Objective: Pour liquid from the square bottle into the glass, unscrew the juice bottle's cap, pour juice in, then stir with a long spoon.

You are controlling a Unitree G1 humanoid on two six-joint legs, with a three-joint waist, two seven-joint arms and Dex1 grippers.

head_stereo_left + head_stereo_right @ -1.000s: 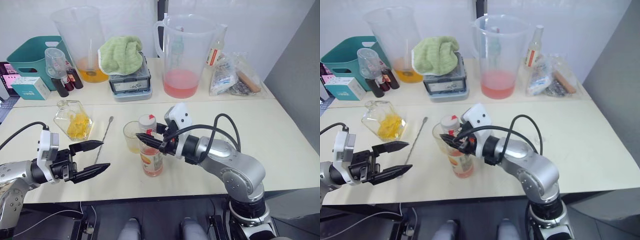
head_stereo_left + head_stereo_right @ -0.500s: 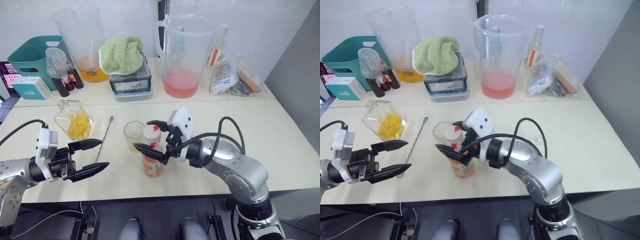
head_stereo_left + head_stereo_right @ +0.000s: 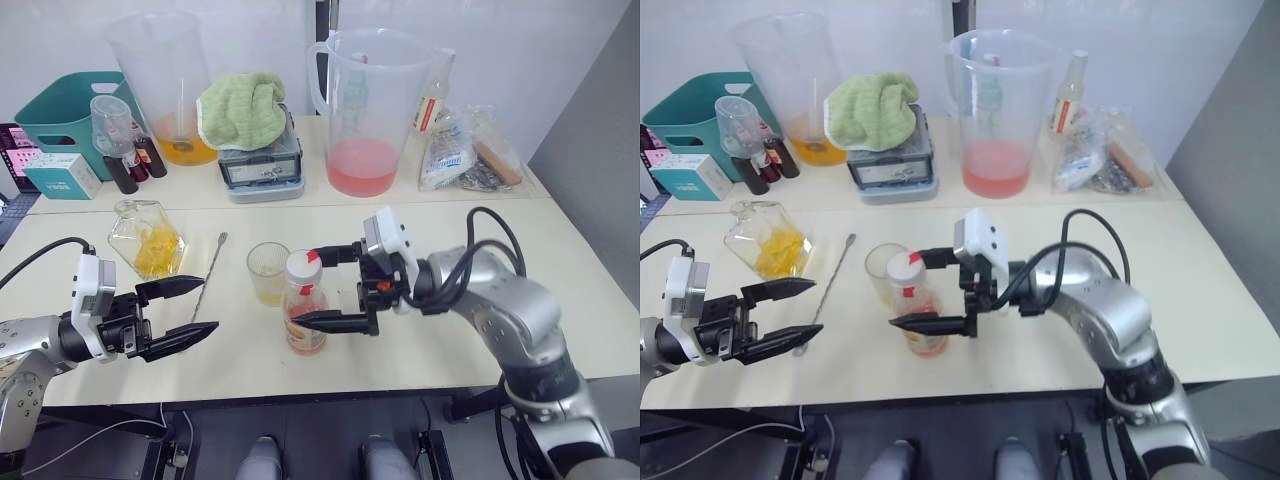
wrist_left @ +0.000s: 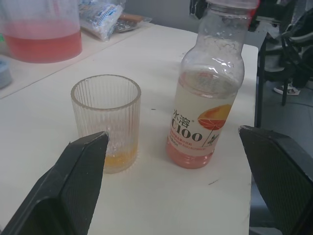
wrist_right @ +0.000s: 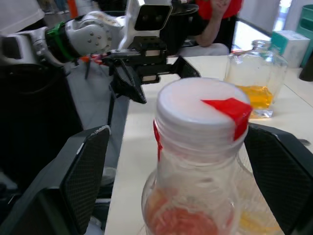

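While the juice bottle (image 3: 304, 314) stands on the bench just right of the glass (image 3: 267, 273), the open right hand (image 3: 331, 286) sits around it. It looks light and tippy (thin plastic), so grip low, then twist the cap (image 5: 198, 110).

Capped juice bottle (image 3: 304, 315) stands upright just beside the ribbed glass (image 3: 268, 272).

Cut off at the right wrist view's lower edge: the juice bottle (image 5: 195, 196), label and base unseen. Partly hidden behind it there, the glass (image 5: 254, 205). Too thin in the eye views to make out a bowl: the long spoon (image 3: 212, 262).
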